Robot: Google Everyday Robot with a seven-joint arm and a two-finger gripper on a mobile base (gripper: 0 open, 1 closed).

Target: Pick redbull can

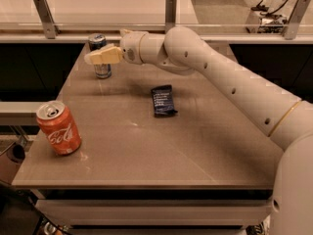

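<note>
The redbull can [99, 43] stands upright at the far left of the brown table [195, 146]; it is slim, blue and silver with a silver top. My gripper [96, 58] reaches in from the right on the white arm. Its tan fingers [102, 56] lie across the front of the can's middle and hide part of it. Whether they touch the can I cannot tell.
A red-orange Coca-Cola can [58, 128] stands at the near left of the table. A flat dark blue snack wrapper [163, 100] lies near the middle. A glass rail with metal posts [170, 11] runs behind the table's far edge.
</note>
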